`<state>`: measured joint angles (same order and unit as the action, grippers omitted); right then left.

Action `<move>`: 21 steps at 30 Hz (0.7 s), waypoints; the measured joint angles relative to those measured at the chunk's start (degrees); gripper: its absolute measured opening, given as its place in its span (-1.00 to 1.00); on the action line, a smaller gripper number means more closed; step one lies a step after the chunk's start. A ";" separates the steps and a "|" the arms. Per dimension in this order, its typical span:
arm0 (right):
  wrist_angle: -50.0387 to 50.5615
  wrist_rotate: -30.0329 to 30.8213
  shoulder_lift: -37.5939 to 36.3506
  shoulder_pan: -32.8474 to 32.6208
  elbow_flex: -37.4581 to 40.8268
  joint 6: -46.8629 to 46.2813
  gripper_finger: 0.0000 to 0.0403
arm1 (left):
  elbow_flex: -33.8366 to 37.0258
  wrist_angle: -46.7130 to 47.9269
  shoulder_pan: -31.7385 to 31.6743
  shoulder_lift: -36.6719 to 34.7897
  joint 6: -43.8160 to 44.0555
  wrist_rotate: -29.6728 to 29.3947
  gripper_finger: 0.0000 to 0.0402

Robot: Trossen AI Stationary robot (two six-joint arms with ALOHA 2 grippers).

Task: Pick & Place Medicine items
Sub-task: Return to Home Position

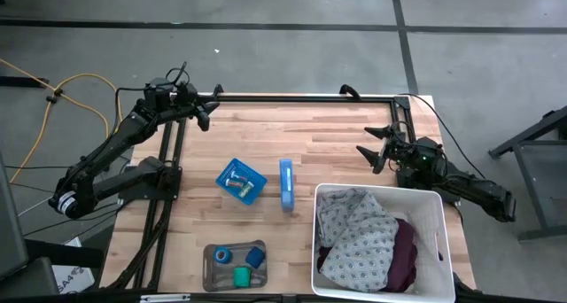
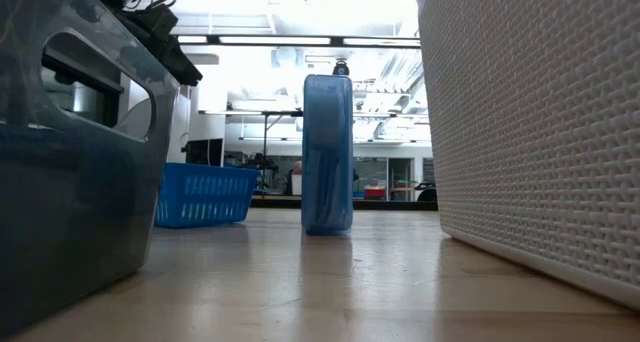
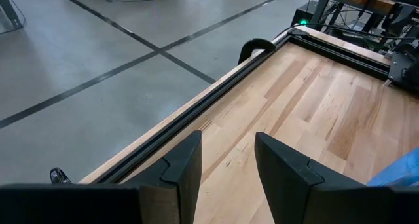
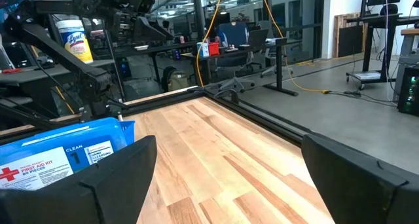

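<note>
left gripper (image 1: 206, 115): fingers (image 3: 183, 168) apart with a moderate gap, nothing between them. It sits over the far-left corner of the table (image 1: 328, 135). Ahead of the tips there is only bare wood and the black edge rail (image 3: 216, 93).

right gripper (image 1: 372, 143): fingers (image 4: 124, 168) spread wide, empty. It is over the far-right part of the table, tips pointing across toward the left arm.

Outward from the fingers:
- white bin (image 1: 381, 189): closest thing to the right fingers, on their front side, not touching. Patterned pale cloth (image 1: 354, 236) lies on top inside, with purple cloth (image 1: 403, 250) beside and under it.
- blue first aid kit (image 1: 286, 184): upright on its edge, just beside the white bin's left wall with a small gap. It is ahead of the right fingertips and off to one side.
- blue bin (image 1: 259, 184): between the kit and the left arm, apart from both, and well clear of the left fingers. Small pale vial-like pieces (image 1: 235, 181) lie in it; can't tell how many.
- grey tray (image 1: 214, 276): at the front edge, farthest from both sets of fingers. It holds the blue roll (image 1: 221, 255), the green roll (image 1: 241, 275) and the small blue block (image 1: 256, 256). The green roll is just beside the block, and the blue roll is apart from both.

Past the table, the right wrist view shows a wipes canister (image 4: 75, 40) on a bench.
</note>
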<state>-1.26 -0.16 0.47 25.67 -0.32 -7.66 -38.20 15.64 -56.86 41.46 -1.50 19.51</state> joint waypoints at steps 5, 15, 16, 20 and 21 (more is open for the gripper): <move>0.00 0.00 0.00 -0.01 0.00 0.00 0.83 | 0.02 -0.90 -0.02 -0.04 -1.08 -1.67 -0.32; 0.00 0.00 0.00 -0.02 0.00 0.00 0.83 | 0.07 -10.03 4.56 -3.93 4.84 -1.95 -0.32; 0.00 0.00 0.01 -0.01 0.00 0.00 0.83 | 0.07 -10.92 5.41 -4.79 4.84 -1.77 -0.32; 0.00 0.00 0.01 -0.02 0.01 0.00 0.83 | 0.07 -11.45 8.42 -9.24 4.87 -1.62 -0.32; 0.00 0.00 0.01 -0.02 0.01 0.00 0.83 | 0.09 -11.43 9.23 -10.39 4.87 -1.62 -0.32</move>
<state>-1.26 -0.16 0.48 25.65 -0.31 -7.66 -38.11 4.21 -47.63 31.07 3.38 17.89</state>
